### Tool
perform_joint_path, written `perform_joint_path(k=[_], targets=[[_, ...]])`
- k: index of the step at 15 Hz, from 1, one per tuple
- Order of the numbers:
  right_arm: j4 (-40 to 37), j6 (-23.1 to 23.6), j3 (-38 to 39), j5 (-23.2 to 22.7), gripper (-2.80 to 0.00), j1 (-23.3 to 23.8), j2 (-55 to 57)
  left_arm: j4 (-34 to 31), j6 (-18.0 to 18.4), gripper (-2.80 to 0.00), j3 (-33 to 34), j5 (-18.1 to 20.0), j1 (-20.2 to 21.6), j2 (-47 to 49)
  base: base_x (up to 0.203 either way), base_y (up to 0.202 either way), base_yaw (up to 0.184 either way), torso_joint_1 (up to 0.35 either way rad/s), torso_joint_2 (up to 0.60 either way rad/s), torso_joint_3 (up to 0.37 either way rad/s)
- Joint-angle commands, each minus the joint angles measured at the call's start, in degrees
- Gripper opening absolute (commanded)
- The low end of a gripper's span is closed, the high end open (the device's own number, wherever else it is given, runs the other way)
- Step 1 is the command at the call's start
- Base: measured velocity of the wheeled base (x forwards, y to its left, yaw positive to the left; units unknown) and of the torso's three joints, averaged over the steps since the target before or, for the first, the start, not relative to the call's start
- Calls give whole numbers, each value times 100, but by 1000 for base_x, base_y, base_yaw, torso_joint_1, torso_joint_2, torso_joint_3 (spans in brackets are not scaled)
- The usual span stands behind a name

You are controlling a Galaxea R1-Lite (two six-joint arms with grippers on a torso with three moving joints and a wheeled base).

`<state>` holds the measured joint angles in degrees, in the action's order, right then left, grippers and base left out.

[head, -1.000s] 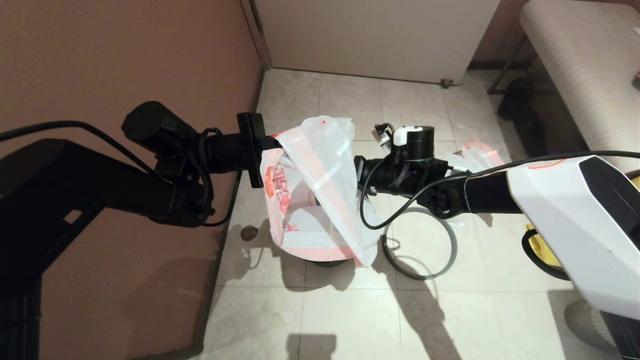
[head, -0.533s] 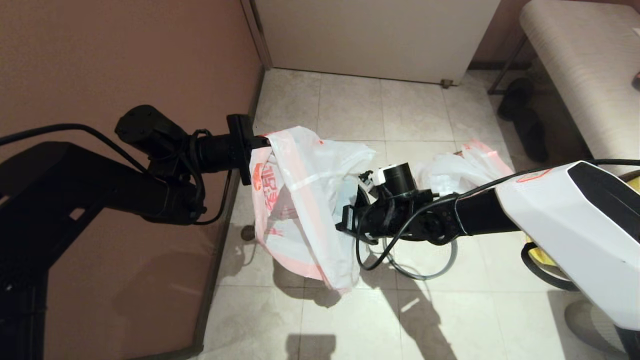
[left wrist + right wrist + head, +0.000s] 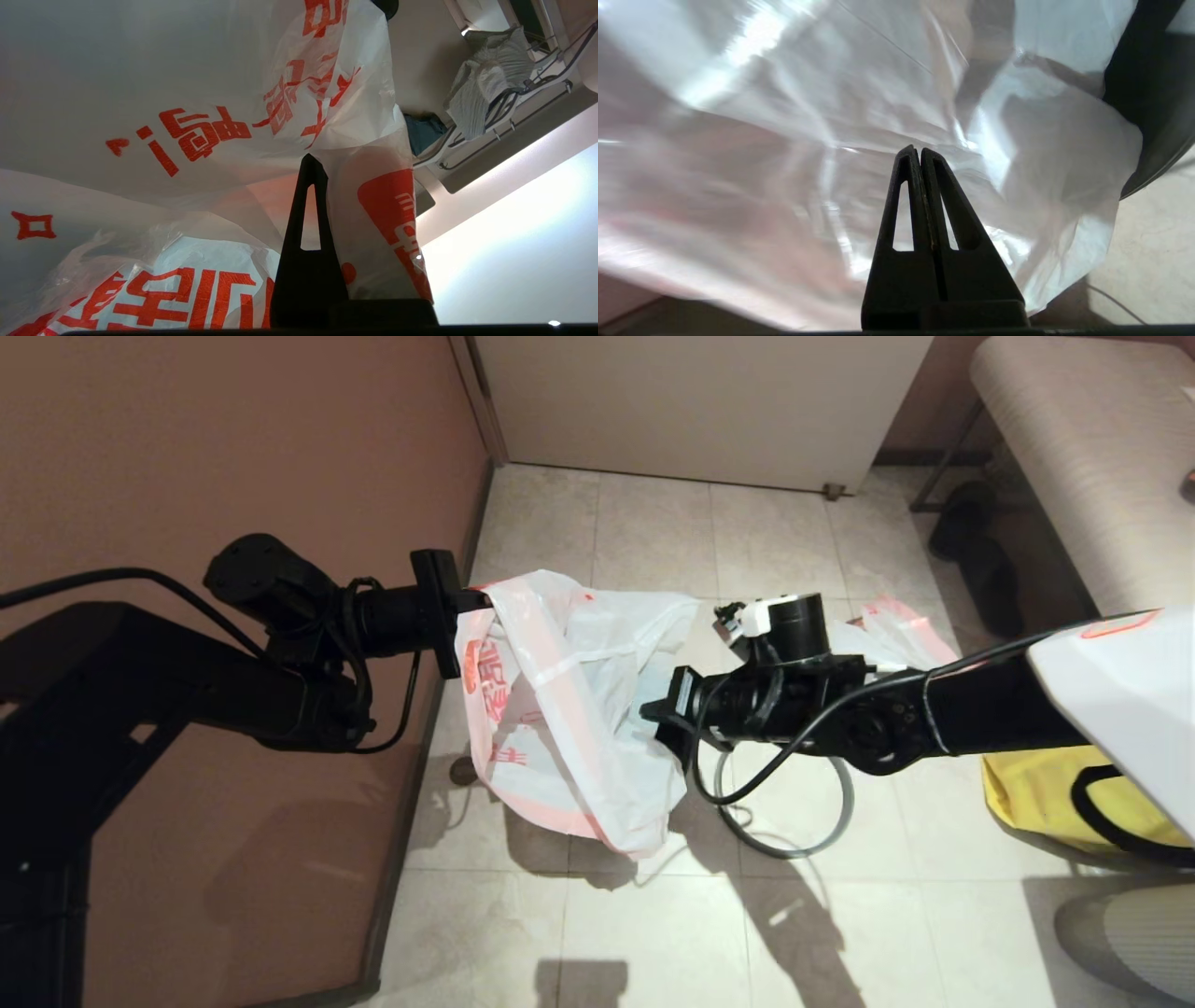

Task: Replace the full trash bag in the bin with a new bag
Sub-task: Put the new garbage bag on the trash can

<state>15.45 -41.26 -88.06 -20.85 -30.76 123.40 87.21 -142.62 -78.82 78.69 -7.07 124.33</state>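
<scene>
We held the new bag (image 3: 560, 709) hanging above the floor, our left gripper (image 3: 471, 600) clamped on its upper edge and our right gripper (image 3: 653, 714), jaws together, against its opposite side, nearer the grey ring (image 3: 822, 835).

A yellow bag (image 3: 1036, 793) sits on the tiled floor (image 3: 653, 933) at the right. Dark shoes (image 3: 971, 555) lie at the far right beside a striped beige bench (image 3: 1083, 457). A brown wall (image 3: 233, 439) runs along the left, a white door (image 3: 700, 401) at the far end.
</scene>
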Motion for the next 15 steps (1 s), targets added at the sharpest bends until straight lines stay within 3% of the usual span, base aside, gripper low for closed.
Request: perform_joint_path(k=[1,4,7,12,15], targets=[[69,-36,241,3,-280,118,-676,69,-82,-280,-1,58,13,21,0,0,0,0,0,0],[1116,31,215,-92,-280,496,-603,77,-82,-280,11,67,4,33,0,0,0,0,0,0],[2383,529,-82,-503,-280,644,275,77,-82,-280,25,76,-22,65,0,0,0,0,0,0],[2405,1369,-2468,-535,-280,753,2006,147,-264,-280,62,76,-95,-101,0,0,0,0,0,0],[2195,1837,-2638,-474,-280,1036,2437,156,-292,-280,125,84,-154,-286,0,0,0,0,0,0]])
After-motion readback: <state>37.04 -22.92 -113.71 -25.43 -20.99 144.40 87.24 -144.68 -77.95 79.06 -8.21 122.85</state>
